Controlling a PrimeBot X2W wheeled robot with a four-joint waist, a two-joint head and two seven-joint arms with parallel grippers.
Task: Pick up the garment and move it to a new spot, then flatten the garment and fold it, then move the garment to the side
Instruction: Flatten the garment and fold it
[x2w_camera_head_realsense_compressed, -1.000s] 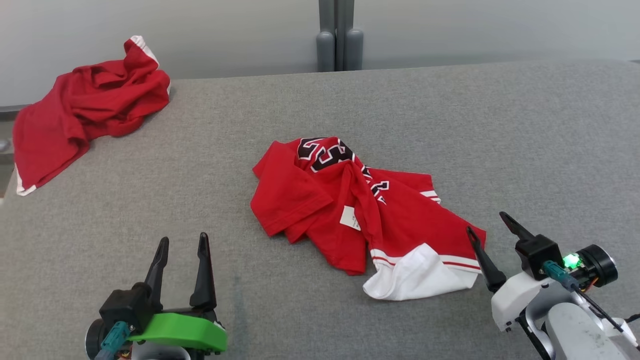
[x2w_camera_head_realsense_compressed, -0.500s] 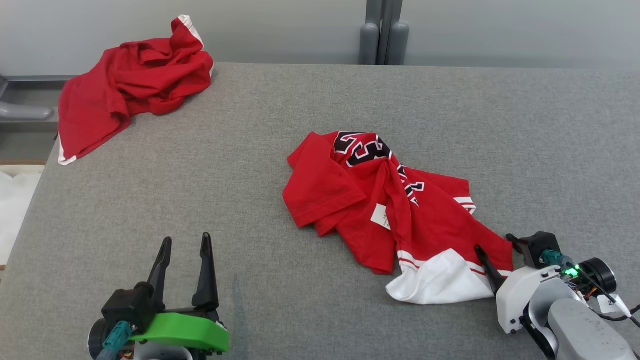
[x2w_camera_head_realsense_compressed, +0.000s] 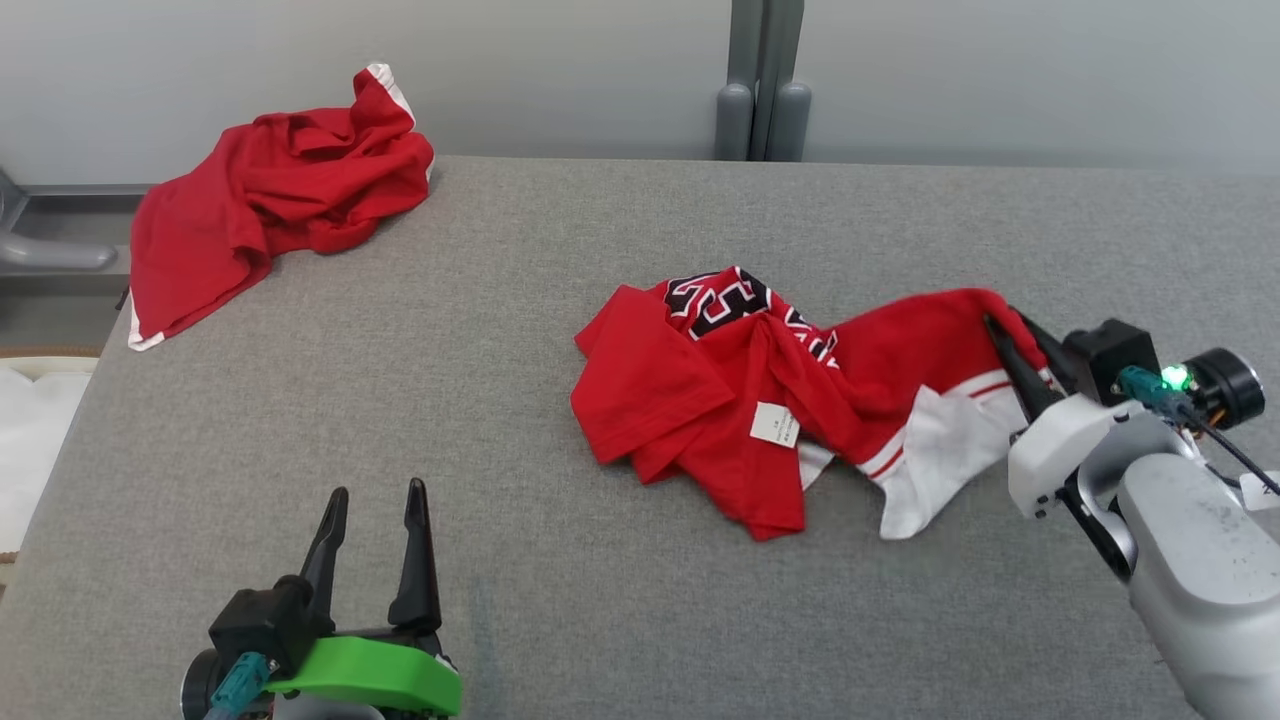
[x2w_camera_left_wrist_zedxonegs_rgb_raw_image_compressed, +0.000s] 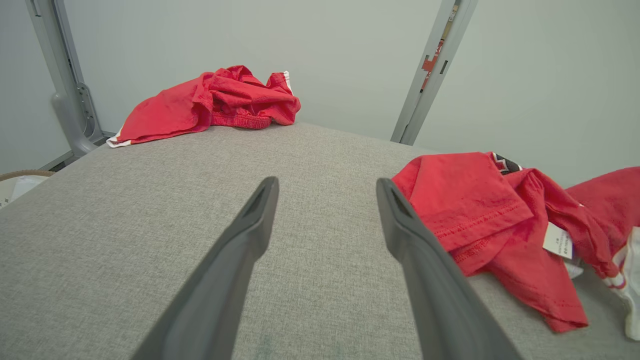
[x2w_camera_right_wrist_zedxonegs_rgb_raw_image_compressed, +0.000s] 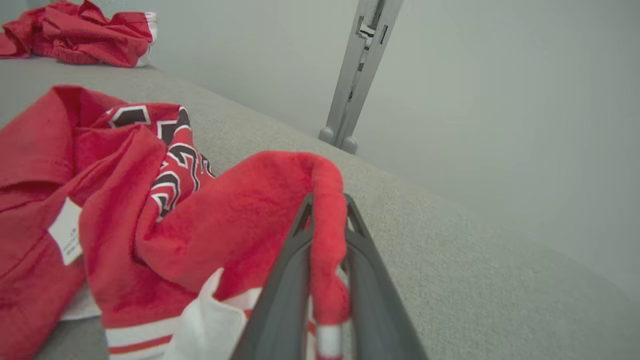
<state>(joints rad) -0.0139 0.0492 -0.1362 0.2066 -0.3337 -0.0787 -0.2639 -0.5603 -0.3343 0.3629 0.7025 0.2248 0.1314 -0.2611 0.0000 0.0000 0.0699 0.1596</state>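
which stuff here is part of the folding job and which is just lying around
In the job:
- red numbered jersey
- right claw, shut on the jersey's edge
- left claw, open
- grey table

Lying about:
- crumpled red garment at the far left corner
- grey post behind the table

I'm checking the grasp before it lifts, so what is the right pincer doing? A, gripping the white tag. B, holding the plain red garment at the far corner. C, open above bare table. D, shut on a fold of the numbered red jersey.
D: the right pincer clamps a fold of the numbered red jersey, plain in the right wrist view.
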